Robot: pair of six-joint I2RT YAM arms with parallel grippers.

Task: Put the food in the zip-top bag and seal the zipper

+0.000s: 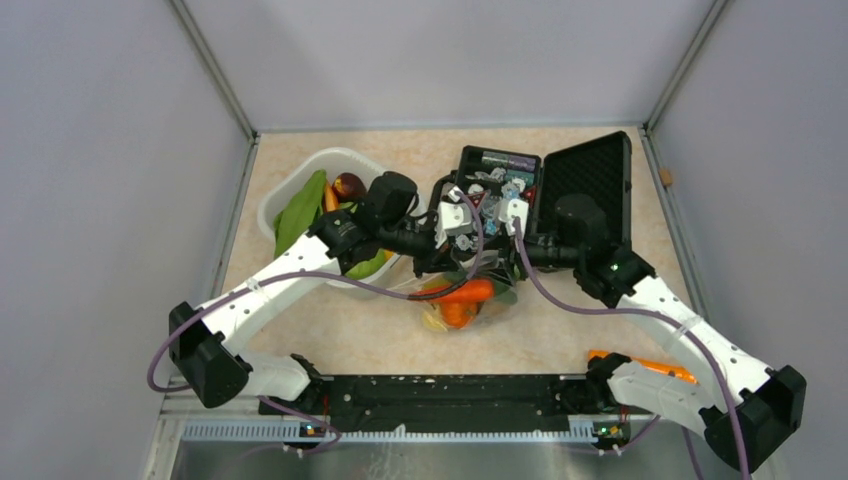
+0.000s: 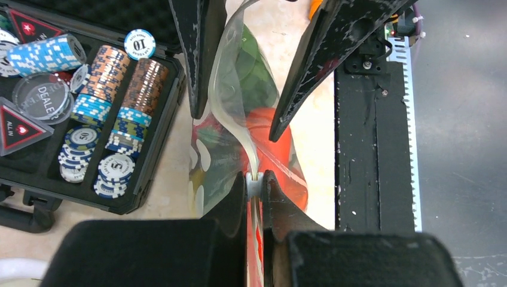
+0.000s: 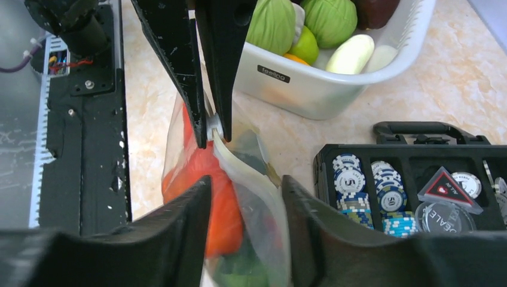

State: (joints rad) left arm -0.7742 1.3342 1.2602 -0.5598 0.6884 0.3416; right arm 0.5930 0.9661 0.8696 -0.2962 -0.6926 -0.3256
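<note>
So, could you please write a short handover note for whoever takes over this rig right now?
The left gripper is shut on the zipper.
The right gripper is open, its fingers straddling the zip-top bag.
Done: orange food and some green pieces are inside the bag.
Left: the mouth looks unsealed between the right fingers, and the white basket holds more food.

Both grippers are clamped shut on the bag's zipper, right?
No: only the left gripper is shut on the zipper. The right gripper is open, astride the bag, as the right wrist view shows.
</note>
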